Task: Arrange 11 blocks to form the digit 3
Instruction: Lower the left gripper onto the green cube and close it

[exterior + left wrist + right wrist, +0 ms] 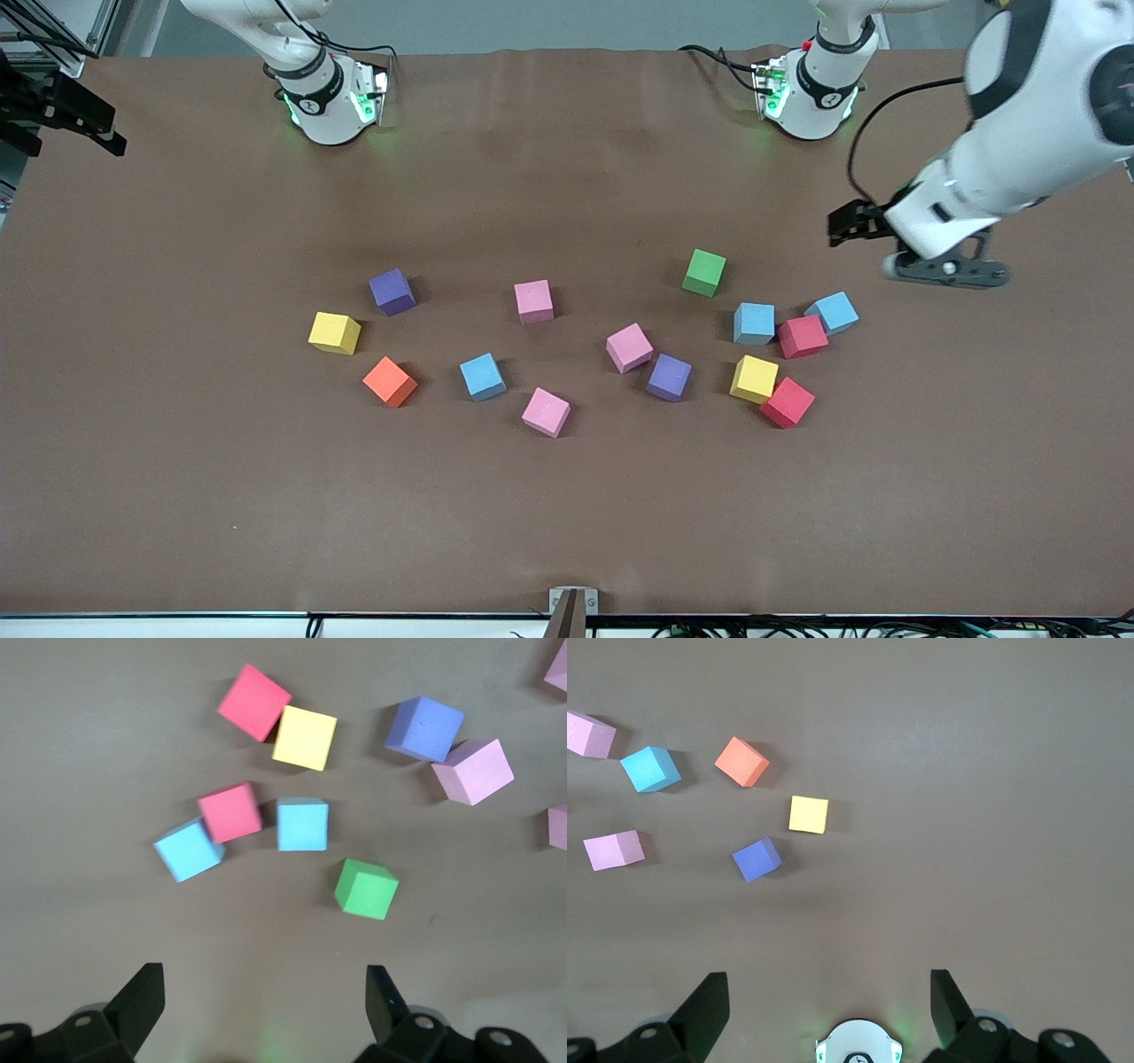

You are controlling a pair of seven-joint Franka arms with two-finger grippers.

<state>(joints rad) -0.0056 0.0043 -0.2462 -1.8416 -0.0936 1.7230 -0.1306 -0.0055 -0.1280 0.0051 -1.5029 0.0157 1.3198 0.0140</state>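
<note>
Several loose blocks lie scattered across the middle of the brown table (567, 514); no digit 3 figure shows. Toward the left arm's end lie green (704, 272), two blue (754, 323), two red (802, 337), yellow (754, 378), purple (669, 377) and pink (629, 347) blocks. Toward the right arm's end lie purple (391, 291), yellow (334, 333), orange (389, 381), blue (483, 377) and two pink (534, 300) blocks. My left gripper (946, 268) (266, 1001) hangs open and empty over bare table beside the blue-red cluster (230, 812). My right gripper (828, 1005) is open and empty, high over its own base, at the left edge of the front view.
The right arm's base (328, 93) and the left arm's base (811, 89) stand at the table's edge farthest from the front camera. A small mount (572, 602) sits at the nearest edge. The right wrist view shows the orange block (741, 761) and the yellow block (809, 814).
</note>
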